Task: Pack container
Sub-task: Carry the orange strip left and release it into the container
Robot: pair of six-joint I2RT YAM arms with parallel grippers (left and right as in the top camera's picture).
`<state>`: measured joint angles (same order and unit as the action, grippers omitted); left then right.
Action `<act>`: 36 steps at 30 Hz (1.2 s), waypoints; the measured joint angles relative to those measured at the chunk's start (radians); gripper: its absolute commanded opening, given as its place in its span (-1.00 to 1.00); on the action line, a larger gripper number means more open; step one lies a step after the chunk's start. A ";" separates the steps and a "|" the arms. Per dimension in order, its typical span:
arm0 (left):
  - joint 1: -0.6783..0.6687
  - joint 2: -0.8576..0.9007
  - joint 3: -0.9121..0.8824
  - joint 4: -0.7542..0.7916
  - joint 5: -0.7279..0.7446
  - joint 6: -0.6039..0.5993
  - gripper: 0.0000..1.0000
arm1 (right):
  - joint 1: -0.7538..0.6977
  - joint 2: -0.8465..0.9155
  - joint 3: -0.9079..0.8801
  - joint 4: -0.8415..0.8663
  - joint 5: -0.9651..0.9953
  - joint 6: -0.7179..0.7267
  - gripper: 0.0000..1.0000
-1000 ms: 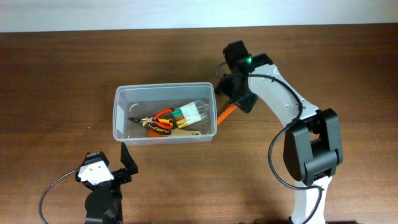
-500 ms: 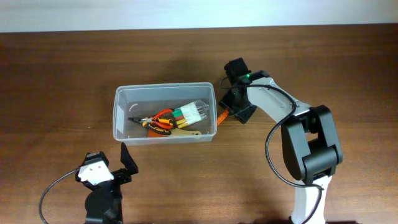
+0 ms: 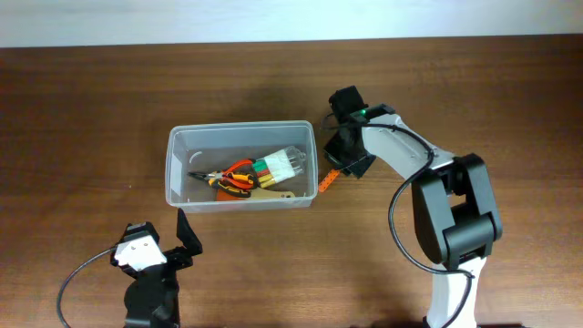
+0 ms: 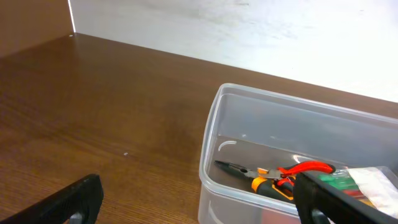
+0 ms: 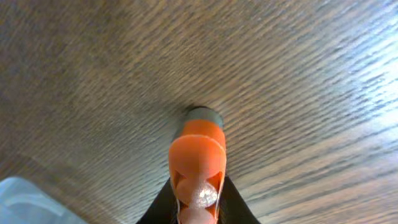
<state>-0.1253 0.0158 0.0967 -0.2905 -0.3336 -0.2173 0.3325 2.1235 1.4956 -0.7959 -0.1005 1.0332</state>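
Note:
The clear plastic container (image 3: 241,128) stands left of centre on the table and holds red-and-orange pliers (image 3: 232,177) and a clear pack of coloured pieces (image 3: 281,165). Just off its right wall, an orange tool (image 3: 329,179) lies on the wood. My right gripper (image 3: 342,164) is down on it. In the right wrist view the dark fingers press both sides of the orange tool (image 5: 198,155), whose dark tip touches the table, and the right gripper (image 5: 198,206) is shut on it. My left gripper (image 4: 199,208) stands open in front of the container (image 4: 211,124), nothing between its fingers.
The left arm's base (image 3: 146,255) sits at the near left, its open gripper (image 3: 185,235) just short of the container's front wall. The right arm (image 3: 451,219) reaches in from the near right. A pale wall (image 4: 249,25) borders the table's far edge.
My right gripper dropped toward the table beside the container's right wall and closed on the orange tool, which now points more steeply. The left arm stayed still.

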 measured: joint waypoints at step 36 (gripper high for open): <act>0.000 0.000 0.000 0.000 0.000 0.000 0.98 | 0.386 0.016 0.355 -0.036 -0.055 -1.771 -0.59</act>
<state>-0.1253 0.0158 0.0967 -0.2909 -0.3336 -0.2173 0.7189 2.1391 1.8503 -0.8322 -0.1551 -0.7380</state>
